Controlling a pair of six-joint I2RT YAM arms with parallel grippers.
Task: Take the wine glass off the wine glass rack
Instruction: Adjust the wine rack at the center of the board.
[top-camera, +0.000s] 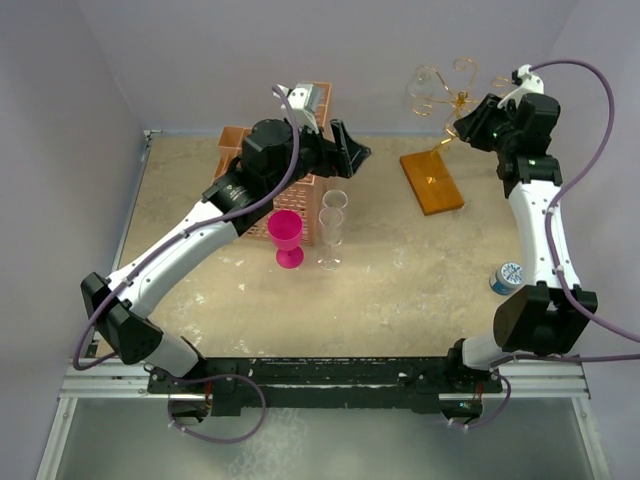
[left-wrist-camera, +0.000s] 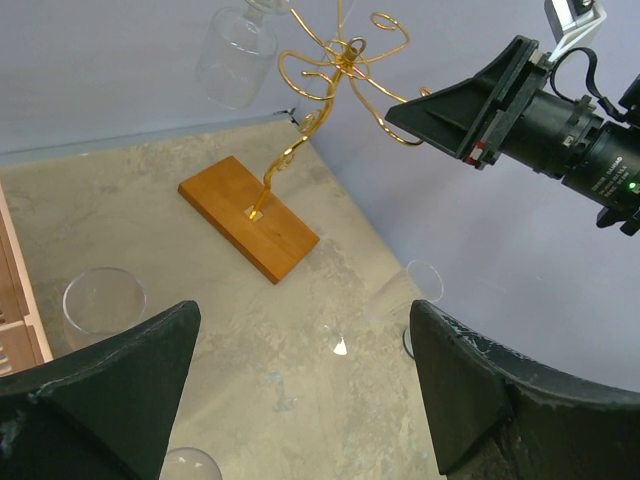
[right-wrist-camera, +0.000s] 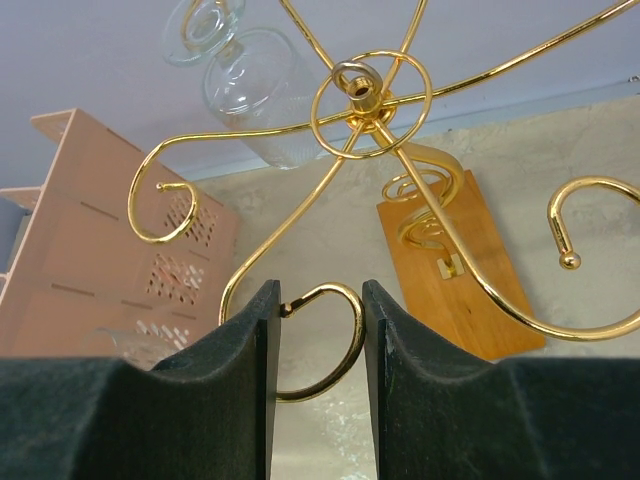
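**rig_op:** My right gripper (right-wrist-camera: 315, 295) fills the bottom of the right wrist cam. The two black pads sit narrow, with one curled gold arm of the wine glass rack (right-wrist-camera: 360, 95) pinched between them. As far as I can see, the curl touches both pads.

**benchfriend:** And where's the glass?

**rig_op:** The wine glass (right-wrist-camera: 255, 95) hangs upside down from another arm of the rack, foot up top and bowl below. In that view it's up and left of the rack's centre ring. It's clear glass, and nothing but wire is touching it. The rack's orange base (top-camera: 432, 182) lies flat on the table (top-camera: 400, 290) toward the far right, with the gold stem rising off it.

**benchfriend:** What's the left arm doing?

**rig_op:** The left gripper (left-wrist-camera: 300, 330) is spread wide with nothing between the fingers. It hangs in the air facing the rack, well apart from it. The peach lattice basket (right-wrist-camera: 90, 200) sits at the back left. In front of it a pink goblet (top-camera: 286, 237) and two clear glasses (top-camera: 329, 240) stand upright, just beside each other. There's also a small blue-and-white round thing (top-camera: 507, 277) near the right arm, but I can't tell what it is.
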